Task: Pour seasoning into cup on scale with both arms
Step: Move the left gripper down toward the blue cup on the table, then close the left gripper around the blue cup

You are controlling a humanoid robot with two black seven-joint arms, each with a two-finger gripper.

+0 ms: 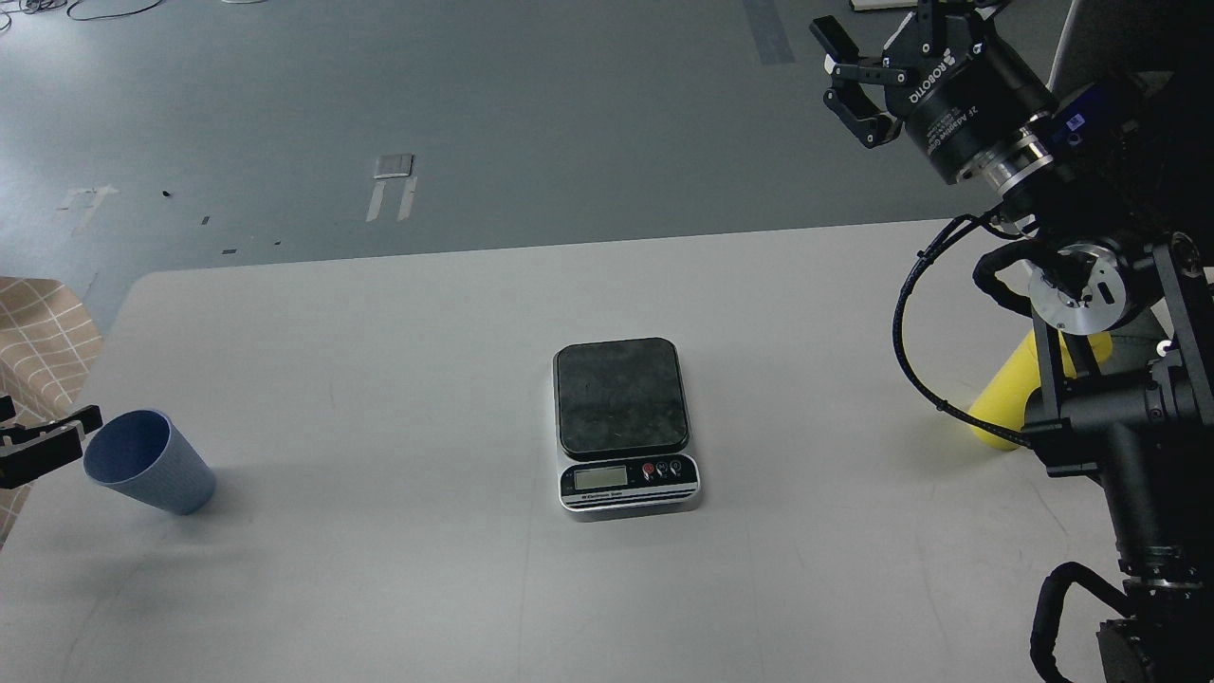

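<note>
Left end effector (47, 444) first: your left one pokes in at the frame's left edge, one finger just touching or beside the rim of the cup (150, 462), and you cannot tell whether it is spread or closed. That cup is upright, mouth up, near the tabletop's (379, 588) left edge, well apart from the scale (626, 424). Likely it is being taken by the rim for a carry.

Right end effector (847, 87) hangs high over the floor beyond the far edge, fingers spread, holding nothing. The seasoning (1003, 403) sits at the right, mostly hidden behind your right arm. The scale's platform is bare, mid-tabletop, with open room on every side for both approaches.
</note>
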